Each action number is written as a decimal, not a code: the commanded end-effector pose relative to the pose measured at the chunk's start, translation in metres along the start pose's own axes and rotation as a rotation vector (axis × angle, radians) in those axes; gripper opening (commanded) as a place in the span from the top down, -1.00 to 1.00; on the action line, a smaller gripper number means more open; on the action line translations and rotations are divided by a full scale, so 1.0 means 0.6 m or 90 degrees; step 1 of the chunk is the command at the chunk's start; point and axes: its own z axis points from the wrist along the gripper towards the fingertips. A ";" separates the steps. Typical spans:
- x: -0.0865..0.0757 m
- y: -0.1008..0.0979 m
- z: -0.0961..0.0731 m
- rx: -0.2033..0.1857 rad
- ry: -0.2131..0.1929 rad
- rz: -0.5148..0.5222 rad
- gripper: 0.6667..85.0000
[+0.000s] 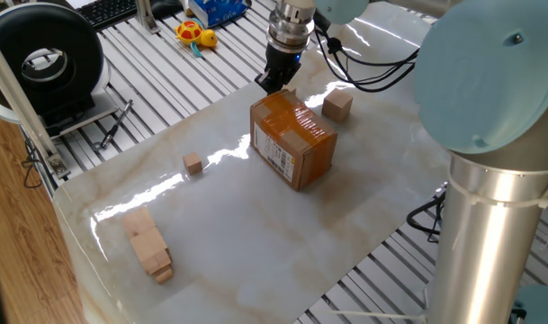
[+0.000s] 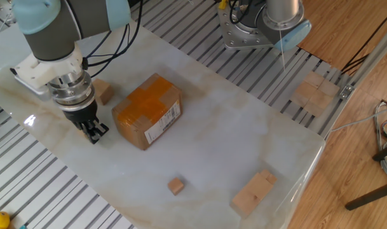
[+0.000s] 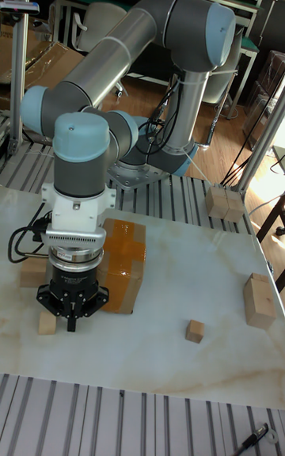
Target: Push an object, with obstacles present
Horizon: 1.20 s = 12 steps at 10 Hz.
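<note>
Risk noted: the black two-finger gripper (image 2: 93, 132), jaws apparently closed on nothing, stood beside the taped orange-brown cardboard box (image 2: 147, 109), well apart from the small light-tan wooden cube (image 2: 175, 186) on open marble, so a direct sweep could shove the box; the tall view showed another small tan wooden block (image 3: 47, 323) near the fingertips.

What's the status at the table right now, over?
Gripper low beside cardboard box, holding nothing. Small cube untouched, well away. Box just off the line between them.
</note>
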 end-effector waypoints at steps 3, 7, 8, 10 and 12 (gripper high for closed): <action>-0.029 -0.014 0.004 0.013 -0.021 -0.012 0.98; -0.052 -0.048 -0.003 0.020 -0.014 -0.044 0.98; -0.051 -0.058 -0.007 0.022 -0.012 -0.050 0.98; -0.046 -0.074 -0.012 0.028 -0.011 -0.059 0.98; -0.039 -0.081 -0.009 0.023 -0.013 -0.059 0.98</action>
